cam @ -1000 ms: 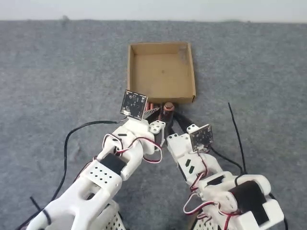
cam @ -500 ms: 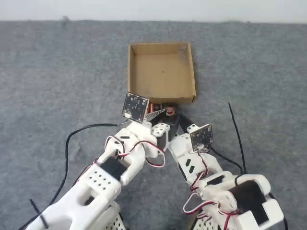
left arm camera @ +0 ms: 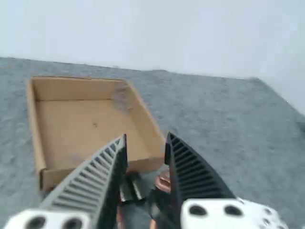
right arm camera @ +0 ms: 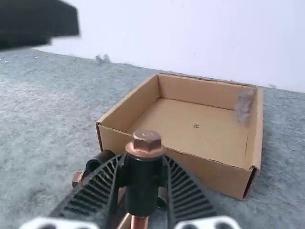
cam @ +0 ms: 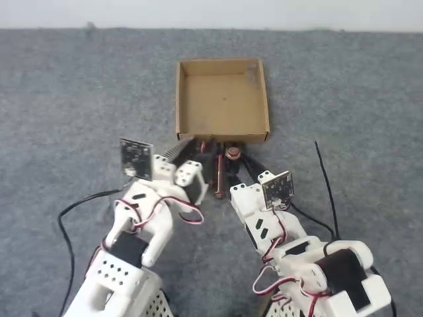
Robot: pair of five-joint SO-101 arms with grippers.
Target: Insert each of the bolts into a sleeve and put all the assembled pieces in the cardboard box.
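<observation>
The left gripper (left arm camera: 145, 140) has swung left off the sleeve (right arm camera: 141, 183), fingers spread. The right gripper (cam: 232, 160) pinches sleeve and bolt (right arm camera: 145, 141) upright just beside the cardboard box (cam: 180, 99), mid grey felt table (cam: 344, 99). A white wall (right arm camera: 190, 33) rises beyond its far edge.

Left arm (cam: 142, 231), right arm (cam: 281, 228): white plastic shells, black servos, red-white wire loops. Square black circuit boards (cam: 136, 157) at wrists. Fingers (left arm camera: 190, 167) black, ribbed. Black cables (cam: 328, 191) trailing.

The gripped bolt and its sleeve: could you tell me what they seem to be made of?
The bolt looks like copper-coloured metal: glossy reddish hex head and threads. The sleeve is smooth black, plastic or coated metal; I cannot tell which.
</observation>
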